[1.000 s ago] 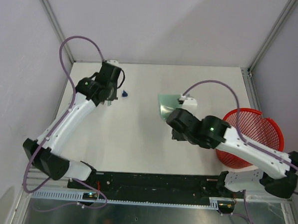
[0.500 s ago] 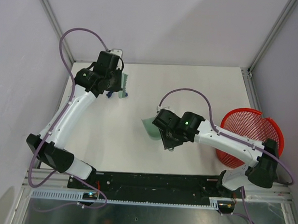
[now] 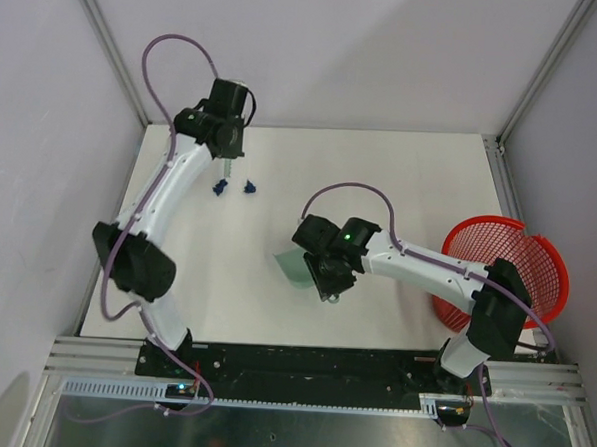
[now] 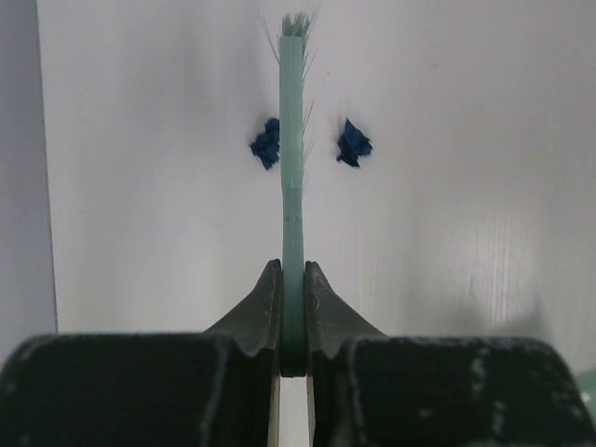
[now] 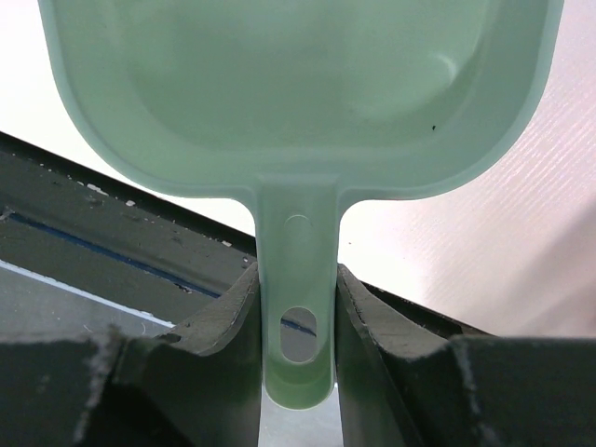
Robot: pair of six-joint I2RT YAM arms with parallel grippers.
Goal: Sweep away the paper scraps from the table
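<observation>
1. The step in hand is judged to be the brush being set to the scraps, with no scrap gathered yet.
2. The left gripper (image 4: 292, 279) is seen clamped on the handle of a pale green brush (image 4: 293, 140). The brush is viewed edge-on in the wrist camera, with its bristles pointing away from the fingers.
3. Two dark blue paper scraps are found on the table (image 3: 401, 179), toward its far left part, one scrap (image 4: 266, 142) on one side of the brush head and the other scrap (image 4: 353, 143) on the opposite side. Both lie just beside the head. No contact between bristles and either scrap can be made out, and it cannot be told whether the bristles touch the tabletop.
4. The right gripper (image 5: 296, 298) is closed around the handle of a pale green dustpan (image 5: 298, 93). The pan is empty, and its mouth faces away from the fingers.
5. In the overhead view the dustpan is held near the middle of the table, well apart from the scraps, and whether its lip rests on the surface cannot be told.
6. A red mesh basket (image 3: 499, 226) stands at the right edge, beyond the right arm.
7. For the next move, the brush would probably have to be turned so its broad face meets the scraps, then drawn toward the pan.
8. The dustpan would likely need to be brought closer, with its lip laid flat on the table, so that light scraps are not pushed under it or flicked aside.
</observation>
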